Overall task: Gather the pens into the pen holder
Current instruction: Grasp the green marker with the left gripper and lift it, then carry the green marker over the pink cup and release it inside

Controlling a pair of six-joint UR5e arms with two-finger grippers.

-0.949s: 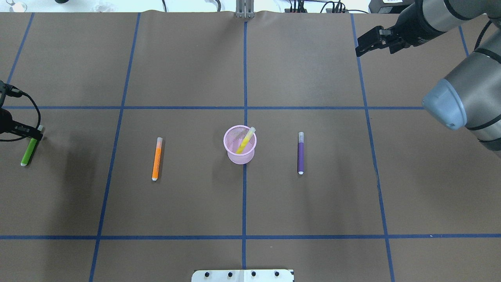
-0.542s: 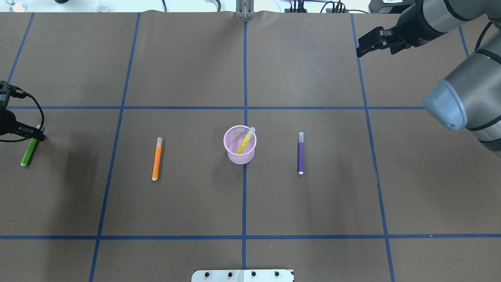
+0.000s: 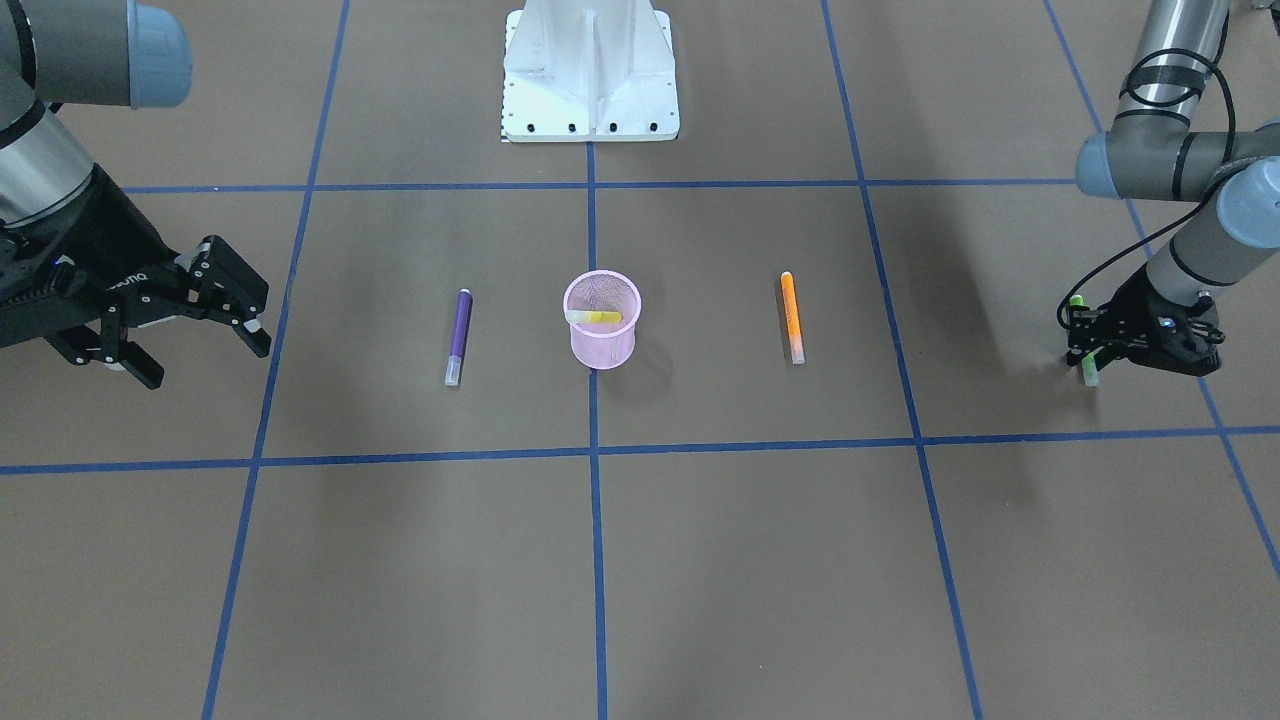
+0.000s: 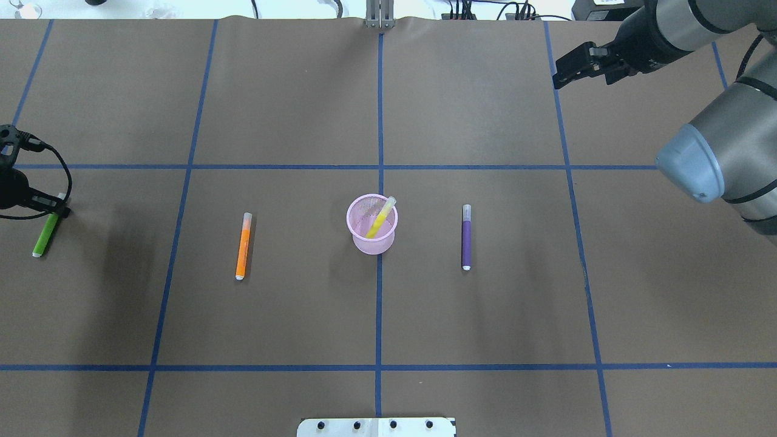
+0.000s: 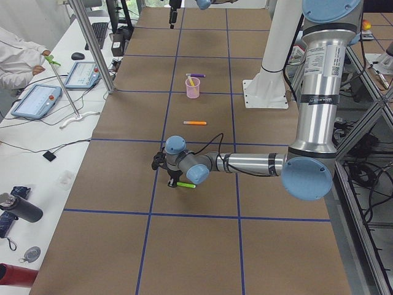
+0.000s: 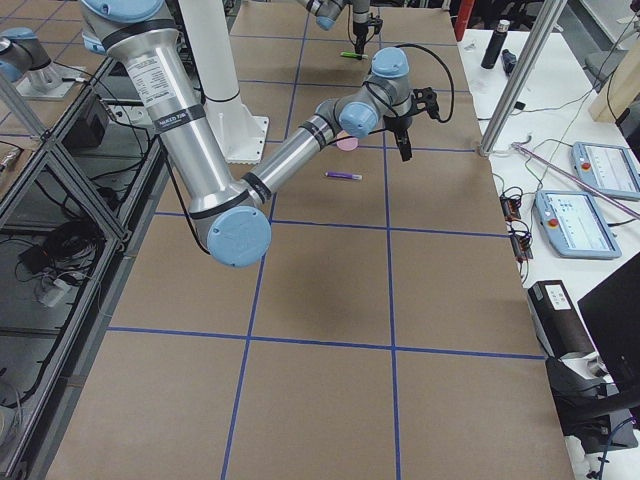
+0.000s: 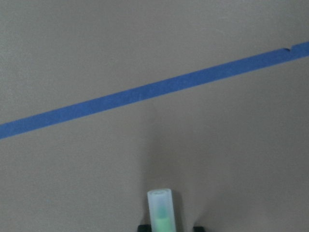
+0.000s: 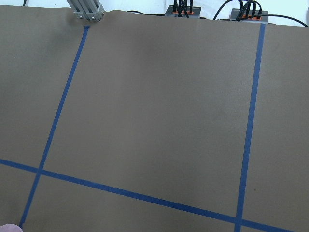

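The brown paper-covered table (image 4: 485, 121), marked with a blue tape grid, carries everything. The right gripper (image 3: 200, 355) hangs with its jaws wide apart and empty over the table's right side, well apart from any pen. The left gripper (image 3: 1088, 350) is down at the table's far left, its jaws standing on either side of the cap end of the slim green pen (image 4: 44, 235). That pen lies flat on the table. The wrist view shows a gap beside the cap, so I judge the jaws not yet clamped.

The small round pink wire-mesh pen holder (image 4: 371, 246) stands upright at the centre, with the yellow pen (image 4: 381, 217) leaning inside it. The orange pen (image 4: 243, 246) lies flat to its left and the purple pen (image 4: 466, 238) to its right, both near the holder but apart from it.

The step in hand looks like grasping the green pen. The hold is near one end, so the jaws should close squarely across the barrel and firmly, or the long end may sag or swivel. A straight lift would then clear the orange pen on the way across. The release should come above the rim without knocking the light holder.
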